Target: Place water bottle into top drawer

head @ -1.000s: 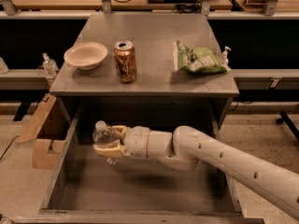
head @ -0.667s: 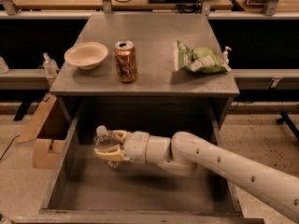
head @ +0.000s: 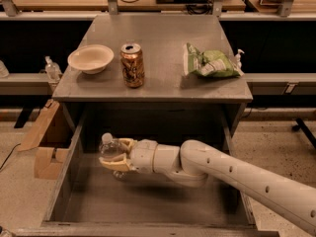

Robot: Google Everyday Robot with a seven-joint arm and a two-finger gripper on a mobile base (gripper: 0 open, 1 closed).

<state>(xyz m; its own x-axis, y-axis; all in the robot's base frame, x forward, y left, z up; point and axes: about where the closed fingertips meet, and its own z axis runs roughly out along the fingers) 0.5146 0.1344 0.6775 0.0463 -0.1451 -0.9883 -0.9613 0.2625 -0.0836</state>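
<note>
1. The top drawer (head: 148,201) stands pulled out beneath the front edge of the desk (head: 158,38), with its grey bottom and side walls in view.
2. The end effector (head: 112,155) is inside the drawer, in its left half, below the stretch of the desk's front edge that runs toward the left front corner.
3. Its two tan fingers (head: 118,164) are opening around the water bottle (head: 109,148), one on each side of the clear body.
4. The bottle's white cap (head: 106,138) points up and away from the wrist. Whether the base touches the drawer bottom cannot be told.
5. The white arm (head: 237,174) reaches in from the lower right, crossing over the drawer's right side.
6. On the desk, a cream bowl (head: 91,58) sits near the left front corner.
7. A gold can (head: 132,65) stands upright just beside the bowl, on its right and close to the front edge.
8. A green snack bag (head: 210,64) lies near the right edge, well apart from the can.
9. A small pump bottle (head: 51,69) stands on a lower ledge beyond the left edge of the desk. Another pump bottle (head: 238,58) shows past the right edge, behind the bag.
10. A cardboard box (head: 47,142) rests on the floor left of the drawer.
</note>
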